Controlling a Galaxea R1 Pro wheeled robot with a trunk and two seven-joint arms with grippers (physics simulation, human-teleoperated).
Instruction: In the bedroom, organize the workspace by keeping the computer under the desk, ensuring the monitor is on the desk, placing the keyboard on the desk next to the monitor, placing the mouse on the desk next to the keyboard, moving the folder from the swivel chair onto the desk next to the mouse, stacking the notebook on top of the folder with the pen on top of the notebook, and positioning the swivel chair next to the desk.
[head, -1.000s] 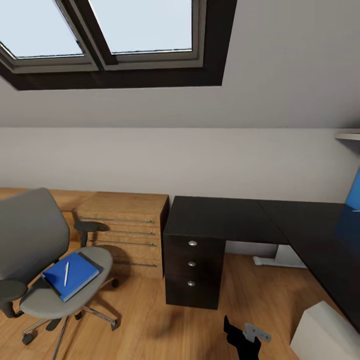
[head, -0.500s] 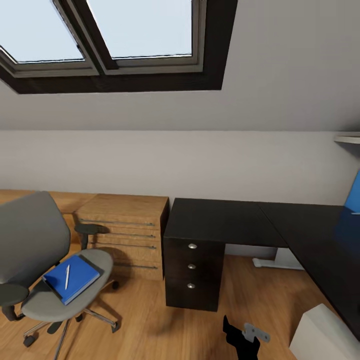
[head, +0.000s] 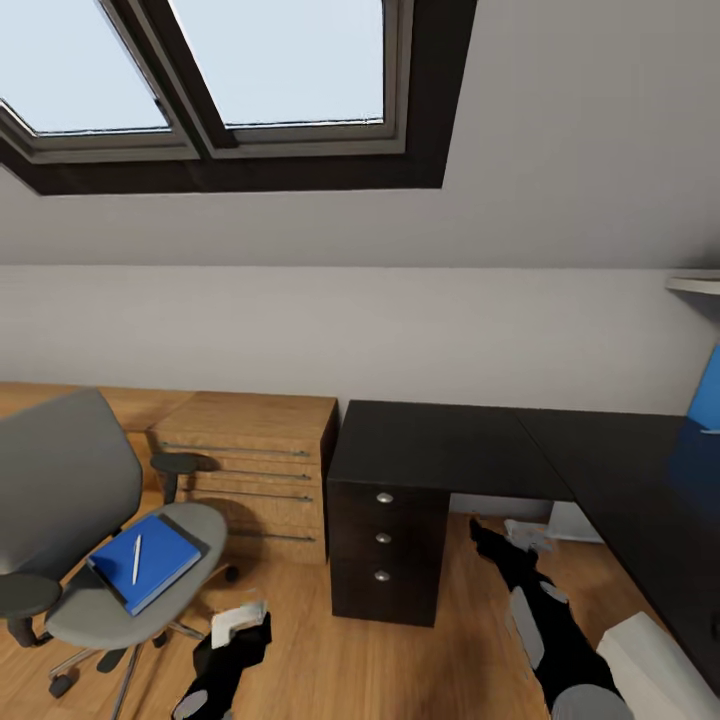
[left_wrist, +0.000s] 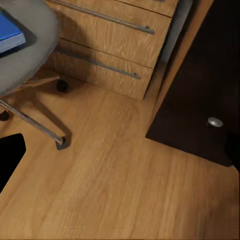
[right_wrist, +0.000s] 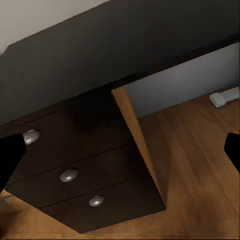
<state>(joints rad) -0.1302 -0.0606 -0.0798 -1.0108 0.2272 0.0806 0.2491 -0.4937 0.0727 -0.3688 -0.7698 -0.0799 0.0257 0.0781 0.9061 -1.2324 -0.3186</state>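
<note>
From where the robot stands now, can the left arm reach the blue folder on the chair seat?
Probably yes, or with a small move forward. The left gripper hangs low beside the swivel chair, just short of the seat's front edge. The folder lies on the open seat with the pen on top, and nothing stands between.

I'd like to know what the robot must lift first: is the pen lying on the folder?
Touching. The head view shows the pen lying flat across the blue folder on the chair seat, with no gap or shadow between them.
</note>
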